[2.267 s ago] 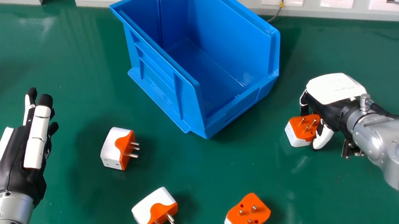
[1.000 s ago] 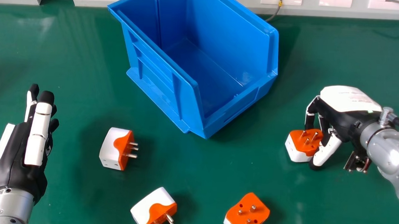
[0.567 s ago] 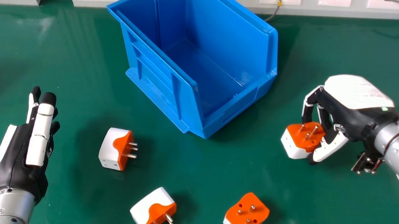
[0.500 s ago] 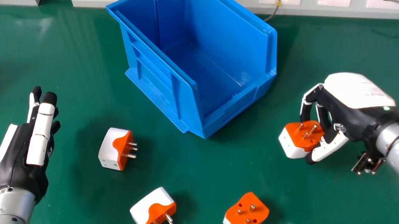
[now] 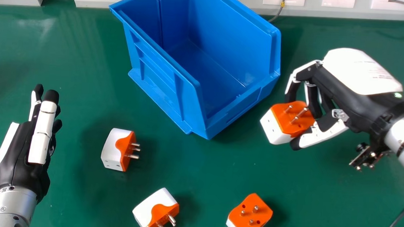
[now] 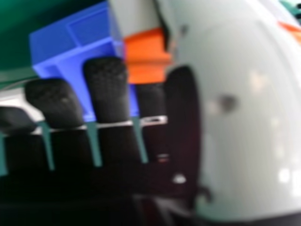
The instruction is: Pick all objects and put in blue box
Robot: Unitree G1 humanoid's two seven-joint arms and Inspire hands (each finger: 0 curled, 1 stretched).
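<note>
My right hand (image 5: pixel 348 85): fingers and thumb clamped on one plug adapter (image 5: pixel 284 123), near the blue box (image 5: pixel 159 76). Left hand (image 5: pixel 22 149): fingers straight, head view's left. On the table (image 5: pixel 192 168): three loose adapters (image 5: pixel 113 148) (image 5: pixel 150 206) (image 5: pixel 248 221). Step: transfer, I judge. Next: over the box, release inside.

Silver forearms (image 5: pixel 15 202) meet a black-and-white left hand (image 5: pixel 21 156) and right hand (image 5: pixel 352 85), the latter with 1 small green light (image 5: pixel 398 95).
</note>
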